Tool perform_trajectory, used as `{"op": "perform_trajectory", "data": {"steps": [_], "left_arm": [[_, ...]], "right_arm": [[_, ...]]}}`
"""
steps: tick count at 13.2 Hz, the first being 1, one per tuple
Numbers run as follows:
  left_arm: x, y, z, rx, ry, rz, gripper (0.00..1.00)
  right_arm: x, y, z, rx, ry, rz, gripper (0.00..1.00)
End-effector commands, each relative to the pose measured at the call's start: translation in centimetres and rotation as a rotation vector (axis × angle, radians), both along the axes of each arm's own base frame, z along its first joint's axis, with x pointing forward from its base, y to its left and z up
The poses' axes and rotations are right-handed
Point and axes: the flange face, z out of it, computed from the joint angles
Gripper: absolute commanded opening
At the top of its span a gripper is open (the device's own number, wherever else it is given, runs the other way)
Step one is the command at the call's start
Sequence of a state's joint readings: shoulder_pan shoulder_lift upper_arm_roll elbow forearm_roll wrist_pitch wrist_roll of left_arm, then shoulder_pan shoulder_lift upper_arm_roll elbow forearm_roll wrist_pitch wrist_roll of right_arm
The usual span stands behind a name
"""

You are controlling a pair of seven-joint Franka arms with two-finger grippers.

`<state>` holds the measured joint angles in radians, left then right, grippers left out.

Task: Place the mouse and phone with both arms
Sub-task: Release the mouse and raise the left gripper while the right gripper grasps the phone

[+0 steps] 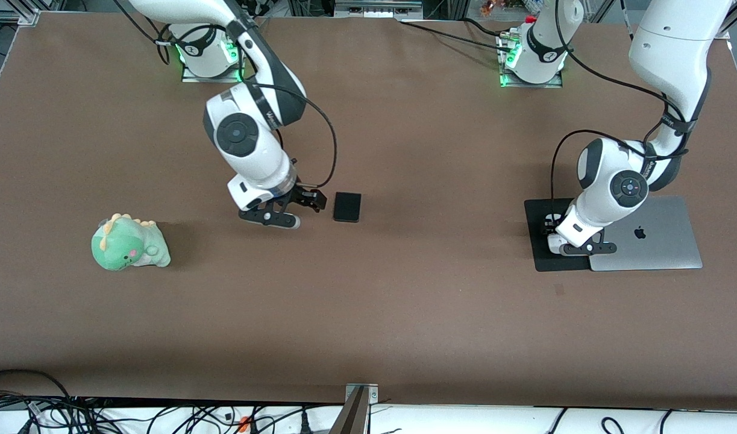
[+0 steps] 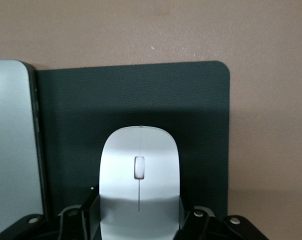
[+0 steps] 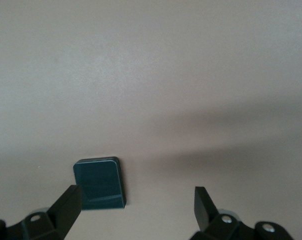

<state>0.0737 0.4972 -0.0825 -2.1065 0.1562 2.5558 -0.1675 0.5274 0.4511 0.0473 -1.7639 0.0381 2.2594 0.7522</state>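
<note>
The white mouse (image 2: 139, 170) lies on the black mouse mat (image 2: 141, 95) beside a silver laptop (image 2: 13, 145). My left gripper (image 2: 139, 212) is shut on the mouse, one finger against each side. In the front view the left gripper (image 1: 556, 234) is low over the mat (image 1: 540, 256) and hides the mouse. The black phone (image 1: 347, 207) lies flat on the table near its middle. My right gripper (image 1: 311, 202) is open and empty, raised above the table beside the phone on the right arm's side. In the right wrist view the phone (image 3: 100, 182) lies next to one fingertip (image 3: 71, 197), mostly inside the gap.
The closed silver laptop (image 1: 651, 235) overlaps the mat's edge toward the left arm's end. A green plush dinosaur (image 1: 129, 244) sits on the brown table (image 1: 368, 313) toward the right arm's end.
</note>
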Motion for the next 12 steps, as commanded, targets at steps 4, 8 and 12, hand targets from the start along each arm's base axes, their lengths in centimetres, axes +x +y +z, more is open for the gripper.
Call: {"op": "perform_trajectory", "data": {"steps": [4, 8, 12], "left_arm": [[1.3, -0.1, 3.3, 0.017, -0.043, -0.028, 1.00], [3.7, 1.2, 12.2, 0.043, -0.067, -0.031, 1.00], [3.0, 3.8, 19.1, 0.018, -0.075, -0.070, 1.00]], "right_arm": [[-1.0, 5.6, -3.5, -0.062, -0.028, -0.043, 1.00], [-2.2, 8.3, -4.7, -0.082, -0.053, -0.057, 1.00], [-3.4, 10.2, -6.5, -0.097, -0.093, -0.043, 1.00]]}}
